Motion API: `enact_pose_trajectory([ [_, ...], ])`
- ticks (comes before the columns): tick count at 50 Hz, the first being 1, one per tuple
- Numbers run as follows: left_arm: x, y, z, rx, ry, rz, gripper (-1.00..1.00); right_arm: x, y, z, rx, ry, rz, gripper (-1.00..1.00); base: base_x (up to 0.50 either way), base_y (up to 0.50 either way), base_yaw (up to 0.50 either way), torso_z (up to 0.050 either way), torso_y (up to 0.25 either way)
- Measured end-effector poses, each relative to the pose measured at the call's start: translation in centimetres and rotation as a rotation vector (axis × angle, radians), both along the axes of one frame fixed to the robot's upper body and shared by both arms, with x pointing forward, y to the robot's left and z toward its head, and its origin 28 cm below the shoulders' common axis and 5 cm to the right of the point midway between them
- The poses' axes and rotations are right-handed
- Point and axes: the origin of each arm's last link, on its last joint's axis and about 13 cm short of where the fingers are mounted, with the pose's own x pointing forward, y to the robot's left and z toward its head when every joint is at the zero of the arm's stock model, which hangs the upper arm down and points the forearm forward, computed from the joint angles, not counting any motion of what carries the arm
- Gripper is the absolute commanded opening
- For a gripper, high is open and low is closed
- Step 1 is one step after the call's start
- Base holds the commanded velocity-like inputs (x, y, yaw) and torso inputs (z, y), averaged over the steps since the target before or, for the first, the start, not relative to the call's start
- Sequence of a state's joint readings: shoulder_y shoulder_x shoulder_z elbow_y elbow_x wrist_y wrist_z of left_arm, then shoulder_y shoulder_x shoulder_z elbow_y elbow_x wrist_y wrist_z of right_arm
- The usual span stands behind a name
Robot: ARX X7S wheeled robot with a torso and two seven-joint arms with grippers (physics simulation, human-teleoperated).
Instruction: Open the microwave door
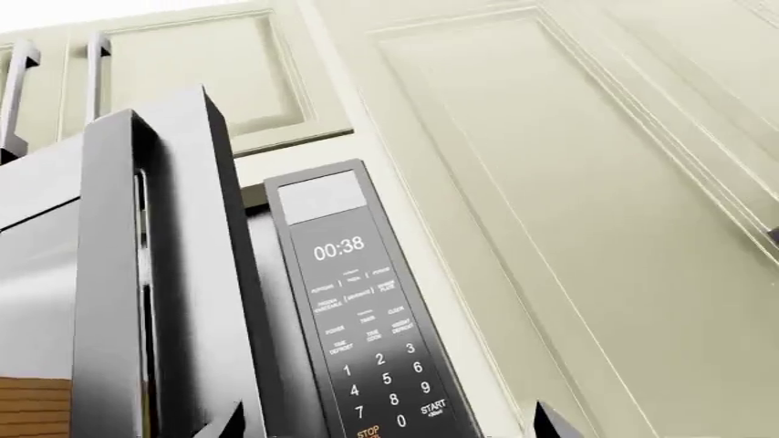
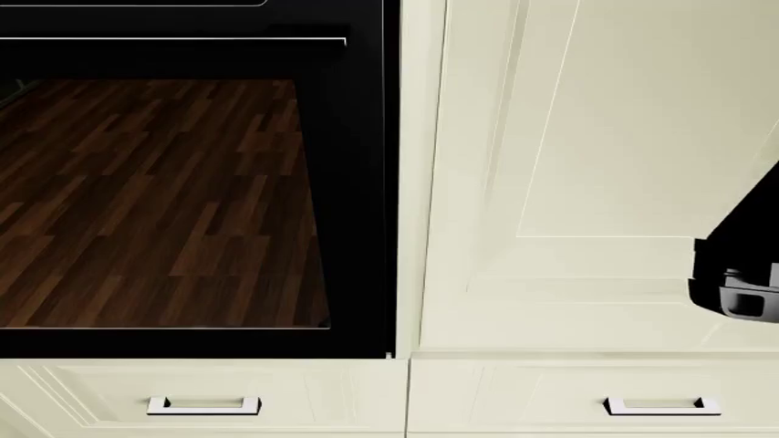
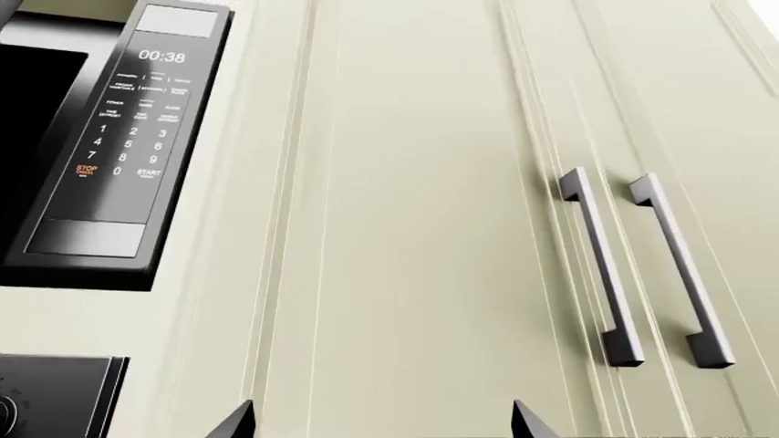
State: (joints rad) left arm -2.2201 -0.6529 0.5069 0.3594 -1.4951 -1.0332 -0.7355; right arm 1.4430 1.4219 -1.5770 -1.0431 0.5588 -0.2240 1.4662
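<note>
The microwave door (image 1: 159, 274) is a dark steel slab standing ajar, its free edge swung out in front of the control panel (image 1: 365, 310), which reads 00:38. My left gripper (image 1: 392, 429) is open just below the keypad, its two fingertips (image 1: 232, 422) spread either side of the panel and holding nothing. The right wrist view shows the same control panel (image 3: 134, 137) off to one side. My right gripper (image 3: 383, 429) is open in front of a plain cream cabinet panel, away from the microwave. Neither gripper shows in the head view.
The head view shows a built-in oven's black glass door (image 2: 171, 201) reflecting a wooden floor, with drawer handles (image 2: 203, 405) below. A dark part of an arm (image 2: 740, 274) enters at the right. Two vertical cabinet handles (image 3: 603, 265) stand beside the right gripper.
</note>
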Motion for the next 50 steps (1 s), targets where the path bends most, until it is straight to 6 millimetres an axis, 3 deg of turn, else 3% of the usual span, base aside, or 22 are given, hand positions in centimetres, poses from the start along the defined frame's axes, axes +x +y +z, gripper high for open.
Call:
enact_pose_trajectory([
  [13,0.6,-2.3,0.1,0.072,0.021,-0.083,1.0,-0.1,-0.1,-0.1,0.008,0.001,-0.003,1.0,0.0,0.0,0.0,0.0,0.0],
  [50,6.3,-6.3,2.0,0.107,0.248,-0.198,1.0,-0.2,-0.3,-0.5,0.022,0.007,-0.005,1.0,0.0,0.0,0.0,0.0,0.0],
])
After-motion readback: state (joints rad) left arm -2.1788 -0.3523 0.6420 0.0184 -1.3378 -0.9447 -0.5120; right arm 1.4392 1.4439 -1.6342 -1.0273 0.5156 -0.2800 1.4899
